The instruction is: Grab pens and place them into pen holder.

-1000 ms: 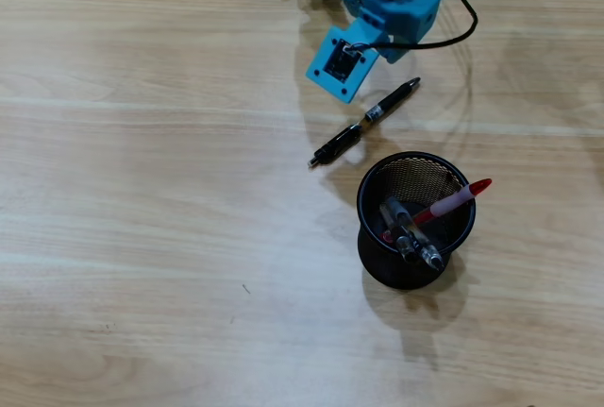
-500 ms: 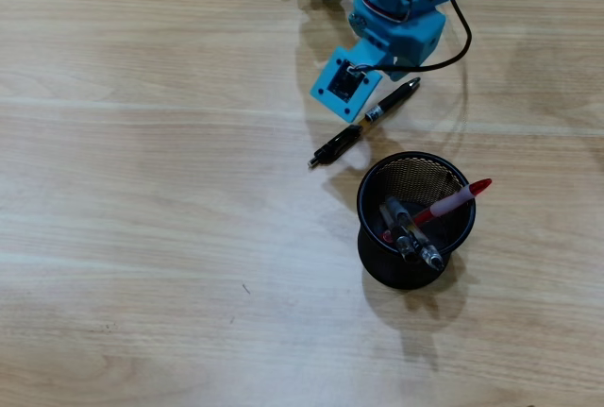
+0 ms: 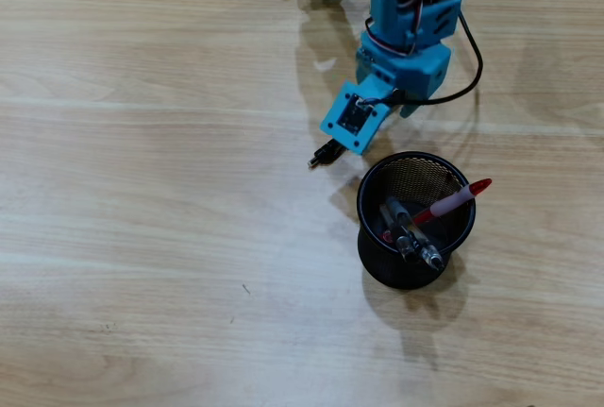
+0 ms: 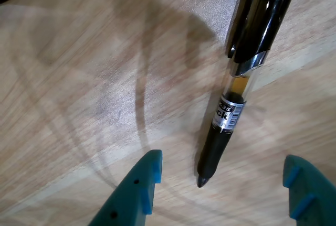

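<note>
Black pen point(image 4: 236, 87) lies flat on table point(image 3: 142, 237) just beside holder point(image 3: 370, 207), tip btwn my spread fingers point(image 4: 137, 189), untouched. Three pens point(image 3: 411, 229) already in holder, incl. red one point(image 3: 455, 201); this looks like the last.

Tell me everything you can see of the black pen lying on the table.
The black pen lies flat on the wooden table, beside the mesh holder. It has a glossy black cap with a clip, a clear amber band, a barcode label, a dark grip and tip. The open gripper straddles its tip without touching; overhead, the arm hides most of it.
</note>
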